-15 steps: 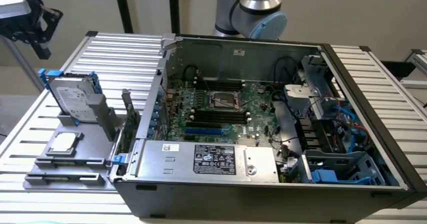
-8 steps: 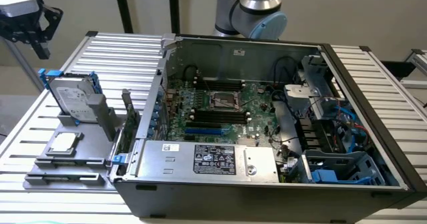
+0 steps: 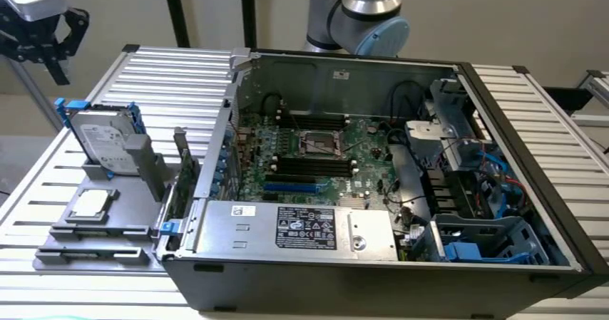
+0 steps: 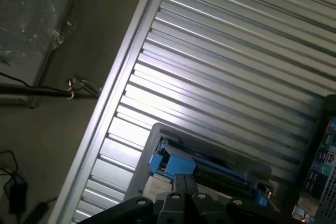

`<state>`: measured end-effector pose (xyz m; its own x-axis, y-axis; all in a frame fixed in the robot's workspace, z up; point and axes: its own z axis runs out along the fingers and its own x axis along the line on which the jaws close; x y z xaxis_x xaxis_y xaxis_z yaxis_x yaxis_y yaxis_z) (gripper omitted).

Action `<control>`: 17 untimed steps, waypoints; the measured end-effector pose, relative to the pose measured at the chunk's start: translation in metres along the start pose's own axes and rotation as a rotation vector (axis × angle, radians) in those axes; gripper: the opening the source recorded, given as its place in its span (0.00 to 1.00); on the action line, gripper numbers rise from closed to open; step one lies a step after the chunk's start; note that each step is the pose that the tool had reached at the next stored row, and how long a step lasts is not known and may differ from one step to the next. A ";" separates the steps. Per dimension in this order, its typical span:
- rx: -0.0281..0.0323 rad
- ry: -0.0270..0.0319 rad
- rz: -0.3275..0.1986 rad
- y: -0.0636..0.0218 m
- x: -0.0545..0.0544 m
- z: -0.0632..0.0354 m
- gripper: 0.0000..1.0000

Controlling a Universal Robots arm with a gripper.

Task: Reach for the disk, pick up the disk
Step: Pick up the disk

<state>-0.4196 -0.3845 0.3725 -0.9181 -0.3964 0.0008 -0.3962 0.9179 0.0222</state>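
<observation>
While the hard drive (image 3: 103, 143) stands upright in its grey holder (image 3: 95, 229) near the slatted table's (image 3: 162, 70) edge on the exterior view's left, the gripper (image 3: 43, 45) hangs above it, pinched shut and empty. The reach is only partly done and nothing is lifted.

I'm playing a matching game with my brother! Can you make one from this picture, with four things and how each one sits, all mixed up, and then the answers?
Things:
1. disk
2. chip
3. gripper
4. computer case

States:
A. lying flat
B. side off, insides showing
C. standing on edge in a grey holder
D. shut, up in the air

Pairs: 1-C, 2-A, 3-D, 4-B
</observation>
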 end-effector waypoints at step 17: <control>0.0002 0.0068 -0.309 0.0000 0.000 0.0000 0.11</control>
<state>-0.4197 -0.3845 0.3725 -0.7541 -0.6567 0.0007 -0.6565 0.7540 0.0222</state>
